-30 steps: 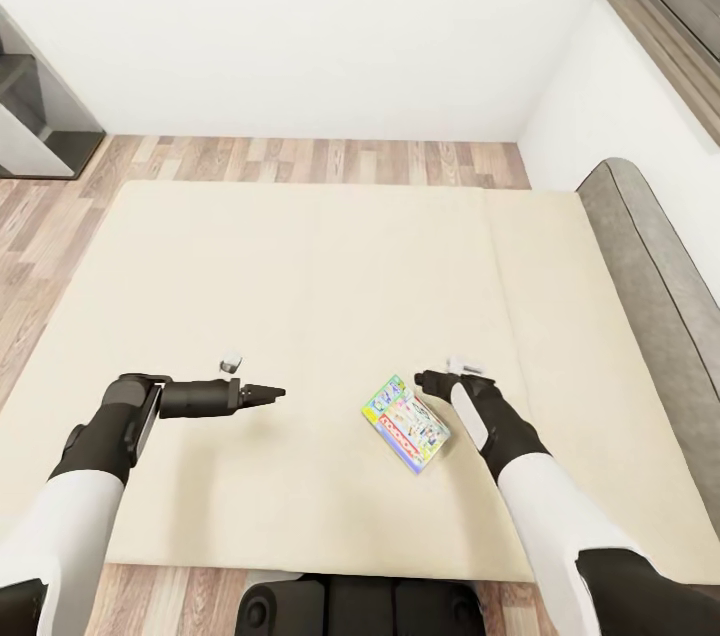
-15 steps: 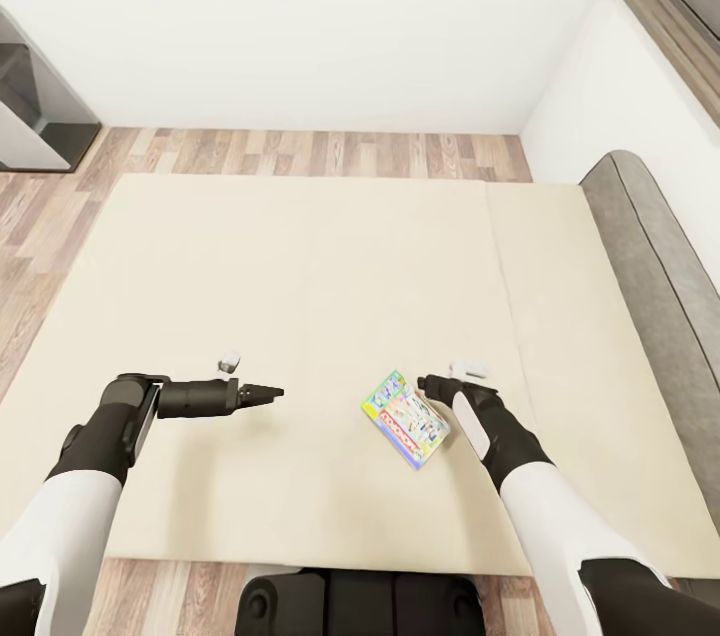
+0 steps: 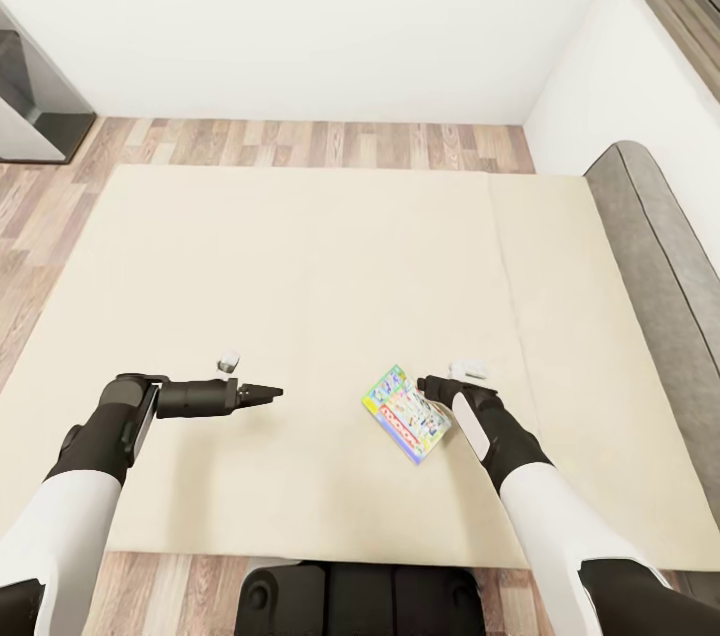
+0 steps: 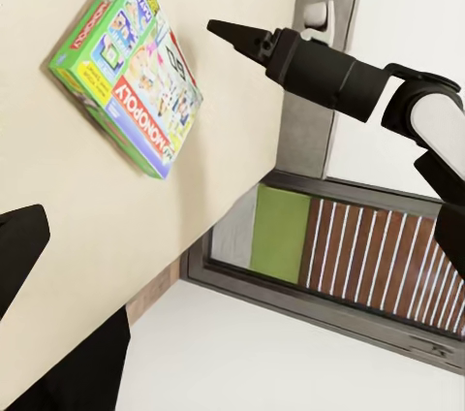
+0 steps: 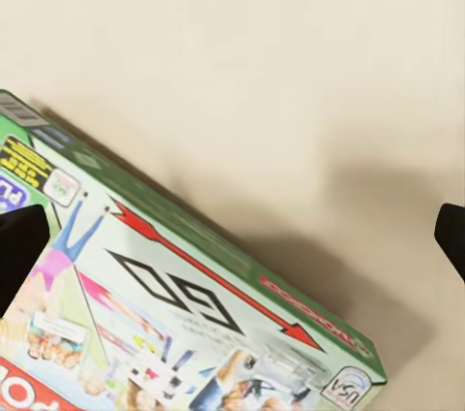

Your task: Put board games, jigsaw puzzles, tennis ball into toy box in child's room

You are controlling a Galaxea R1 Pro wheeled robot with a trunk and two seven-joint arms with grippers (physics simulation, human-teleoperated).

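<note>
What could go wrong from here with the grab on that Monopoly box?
1. The Monopoly box lies flat on the beige mattress, so the right end effector, beside its edge, may only push it along the cover.
2. The right wrist view shows the fingertips spread wide; a pinch at one corner could let the thin box tilt or slip.
3. The left end effector sits apart from the box and cannot steady it.

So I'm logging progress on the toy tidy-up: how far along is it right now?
Nothing looks finished from here. One board game, a Monopoly box, lies flat on the bed. In hand: the right gripper hovers beside it, fingers spread, not gripping; the left gripper is empty and apart from it. Left: grasp the game and carry it off to the toy box.
</note>
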